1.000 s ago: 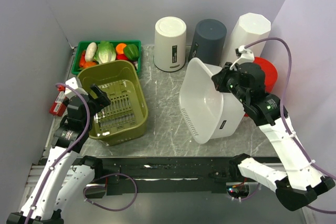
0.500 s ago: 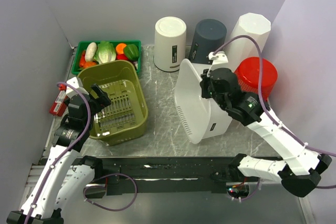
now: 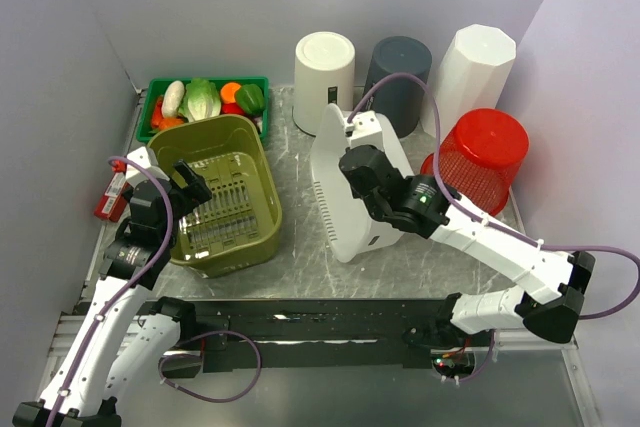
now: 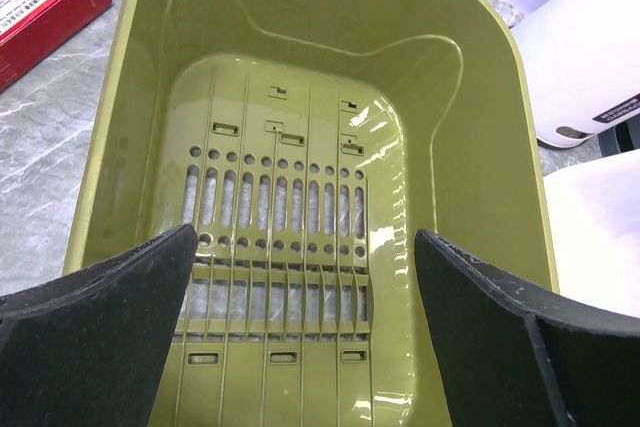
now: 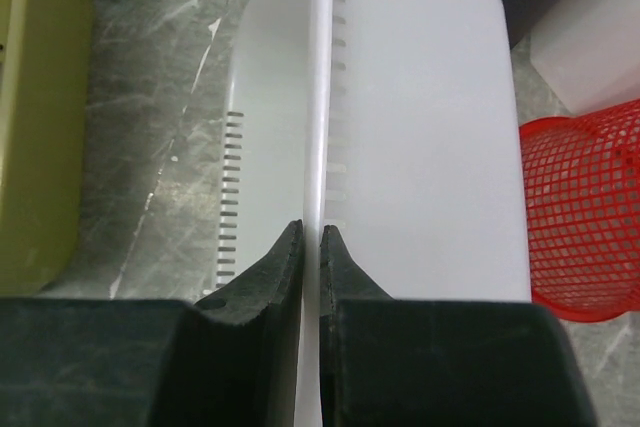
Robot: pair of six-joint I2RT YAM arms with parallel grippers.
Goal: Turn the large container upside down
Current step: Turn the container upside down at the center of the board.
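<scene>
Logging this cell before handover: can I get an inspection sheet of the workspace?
Surface: grey marble table, crowded along the back.
Job's things: white basin tipped onto its side, not yet inverted.
Clutter: olive basket, vegetable tray, white bin, dark bin, faceted white bin, red mesh basket, red box.
Tools: right tool shut on the basin's rim; left tool open over the olive basket.
Cables: purple cable arcs from the right wrist.
Surroundings: plain walls; nothing else seen.

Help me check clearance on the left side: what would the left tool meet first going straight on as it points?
Probably the slotted floor of the green basket; the open left tool aims into it, though depth is unclear.
</scene>
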